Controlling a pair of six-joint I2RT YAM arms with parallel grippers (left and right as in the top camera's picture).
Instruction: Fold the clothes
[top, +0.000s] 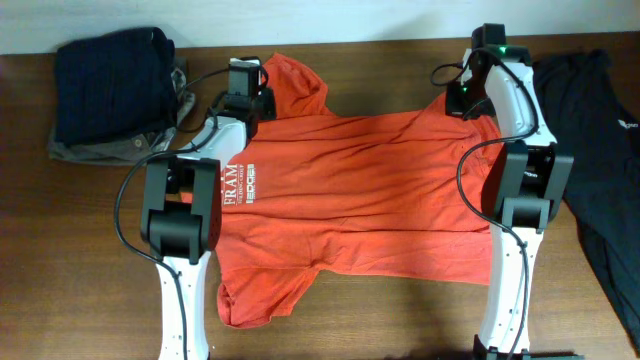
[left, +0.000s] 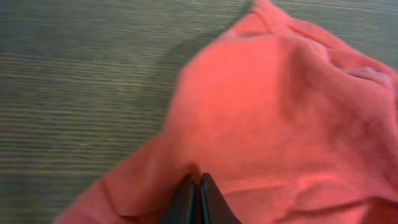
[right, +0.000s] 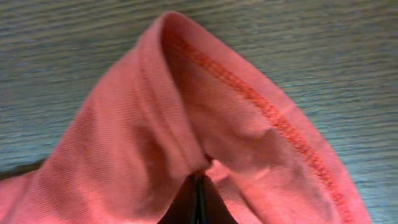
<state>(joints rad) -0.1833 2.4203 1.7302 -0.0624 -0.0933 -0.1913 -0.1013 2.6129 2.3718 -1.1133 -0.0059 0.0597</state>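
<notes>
Both jaws are pinched shut on the soft, floppy T-shirt (top: 380, 190); I hold its sleeve and hem edge.

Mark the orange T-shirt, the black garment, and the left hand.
orange T-shirt (top: 370, 190), overhead view, chest middle.
black garment (top: 600, 130), overhead view, upper body.
left hand (left: 199, 184), left wrist view, between its closed fingertips.

T-shirt (top: 370, 190): plain orange-red, hem stitching a shade darker. Chest lettering (top: 245, 186): white. Worktop (top: 400, 310): dark brown, fine wood grain. Navy garment (top: 110, 75): faint ribbed texture. Grey garment (top: 100, 148): dull grey-brown. Black garment (top: 595, 130): plain, small white logo (top: 627, 124).
</notes>
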